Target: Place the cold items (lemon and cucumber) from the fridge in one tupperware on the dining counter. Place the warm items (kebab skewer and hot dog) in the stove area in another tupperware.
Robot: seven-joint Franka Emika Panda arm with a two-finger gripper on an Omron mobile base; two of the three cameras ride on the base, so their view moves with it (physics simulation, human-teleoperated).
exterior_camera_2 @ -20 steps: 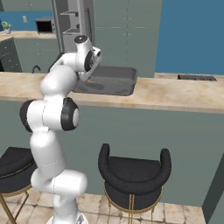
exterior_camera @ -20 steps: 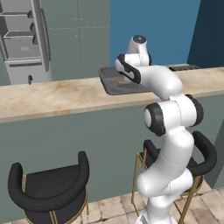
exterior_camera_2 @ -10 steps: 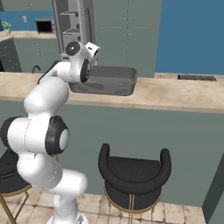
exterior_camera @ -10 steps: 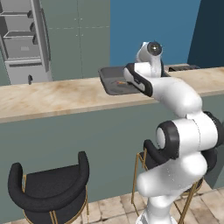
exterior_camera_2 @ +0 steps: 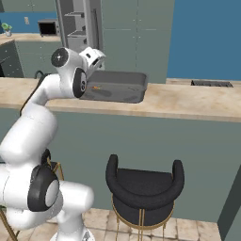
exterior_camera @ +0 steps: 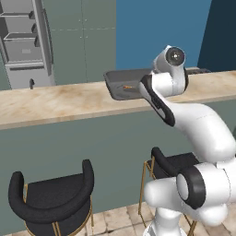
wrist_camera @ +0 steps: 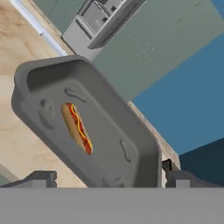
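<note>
Arm raised forward, gripper (wrist_camera: pixel 107 177) jaws spread wide, empty

No text, label, brand, number or sign can be read anywhere in these views; nothing legible is carried by the grey tupperware (wrist_camera: pixel 87 127) or by the counter (exterior_camera: pixel 55 103) it rests on

My arm (exterior_camera: pixel 198 124) is glossy white plastic. The tupperware (wrist_camera: pixel 131 144) looks matt grey plastic, and the counter (exterior_camera_2: pixel 188 101) is smooth, pale, marbled stone.
</note>
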